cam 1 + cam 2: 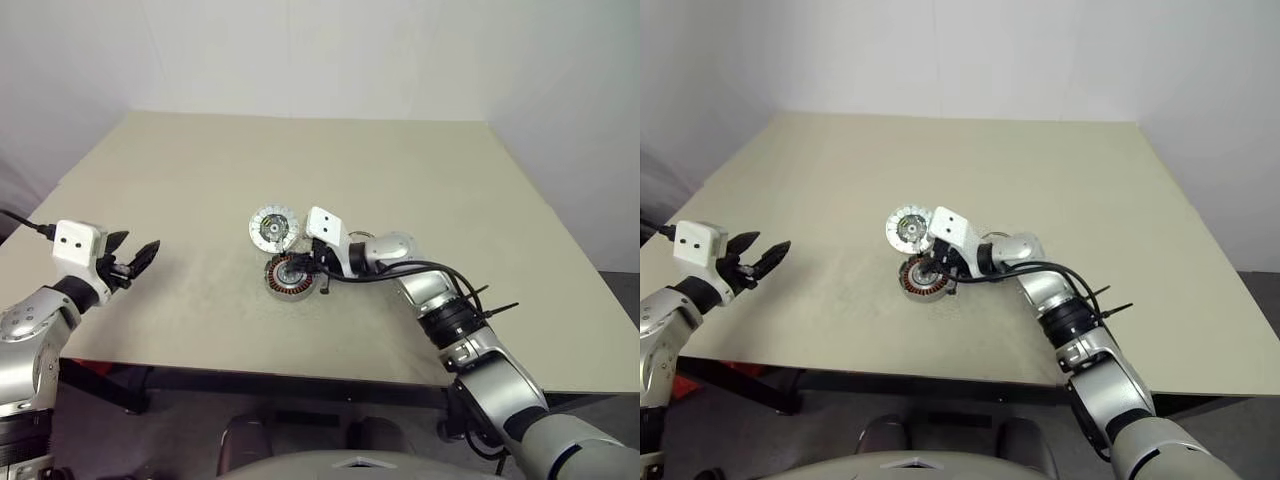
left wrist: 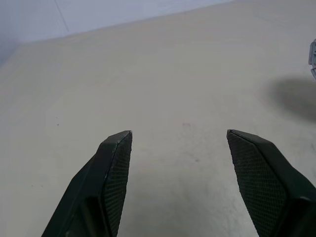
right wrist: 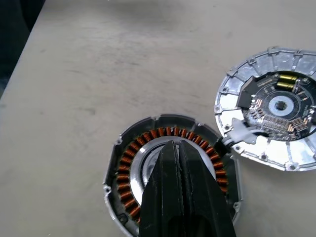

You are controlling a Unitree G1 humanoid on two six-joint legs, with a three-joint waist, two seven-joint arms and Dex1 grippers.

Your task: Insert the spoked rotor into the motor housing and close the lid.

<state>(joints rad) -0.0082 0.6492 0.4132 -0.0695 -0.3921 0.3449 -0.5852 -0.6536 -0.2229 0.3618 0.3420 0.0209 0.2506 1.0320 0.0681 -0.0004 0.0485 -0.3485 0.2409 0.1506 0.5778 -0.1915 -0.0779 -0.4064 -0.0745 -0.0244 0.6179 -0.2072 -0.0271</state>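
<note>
The motor housing [image 3: 173,177] is shown lying flat near the middle of the beige counter [image 1: 420,170], its ring of copper-coloured windings exposed around a silver centre. The lid [image 3: 269,106] is seen just beside the housing, on the side farther from the robot, resting with its inner face up; a dark circuit disc with small gold and green parts is visible at its centre, and a short white connector reaches from it toward the housing rim. In the right wrist view the two rims lie very close together; whether they touch cannot be told.

The right end effector [image 3: 178,148] is held directly over the housing centre, pointing downward and toward the robot's left. Its two black fingers [image 3: 168,197] are pressed together with no gap between them. Nothing is seen clamped between them. The tips cover part of the silver centre, so it cannot be told whether the spoked rotor sits in the housing, nor whether the tips touch the metal beneath.

The left end effector [image 1: 135,258] is held above the counter's left part, well apart from the housing and the lid. Its fingers [image 2: 116,168] are spread wide, and only bare counter surface is seen between them. A dark shadow and a sliver of a grey part are seen at one edge of the left wrist view.
</note>
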